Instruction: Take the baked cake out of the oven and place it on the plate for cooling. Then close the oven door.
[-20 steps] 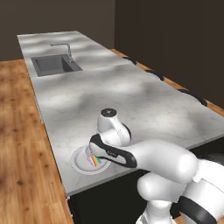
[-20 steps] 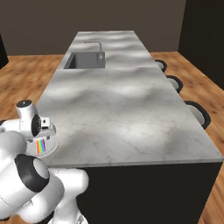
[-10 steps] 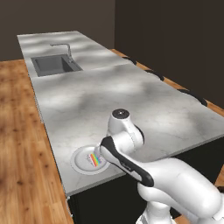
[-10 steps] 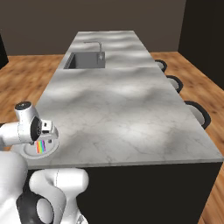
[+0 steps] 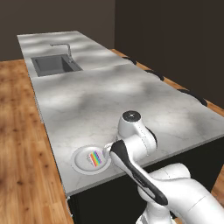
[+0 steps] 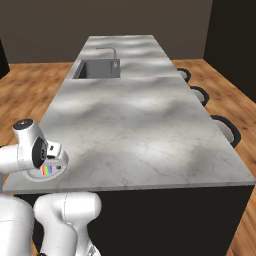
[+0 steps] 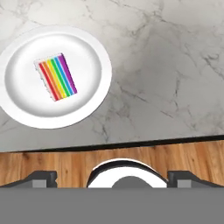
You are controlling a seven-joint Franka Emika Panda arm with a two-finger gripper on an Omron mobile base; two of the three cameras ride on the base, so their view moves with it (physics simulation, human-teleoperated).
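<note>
— So where is the cake [image 7: 55, 76] sitting?
— On the white plate [image 7: 89, 105], lying flat with its rainbow stripes up. In the hand view it is ahead of the gripper [image 7: 112, 177] and off to the left; the finger tips [image 7: 43, 176] stand wide apart at the bottom of that view with nothing between them, and nothing touches the cake.

— And the plate itself?
— Near the edge of a long counter [image 5: 131, 96] of grey-veined marble. From the hand, the counter's edge runs across just this side of the plate, and wooden floor [image 7: 65, 164] shows below it.

— What's the room like?
— Warm wood floor [image 5: 17, 131] on both sides of the counter, dark walls [image 6: 100, 20] behind. A dark sink [image 5: 54, 65] with a thin tap [image 5: 61, 47] is set in the far end of the counter, well apart from the plate.

— Anything else around?
— Round dark stools [image 6: 227, 131] stand in a row along the counter's far side, partly tucked under it. In the left base view, the white arm's wrist rises just beside the plate [image 5: 81, 159] and overlaps its rim; in the right base view the arm covers part of the plate [image 6: 37, 176] too.
</note>
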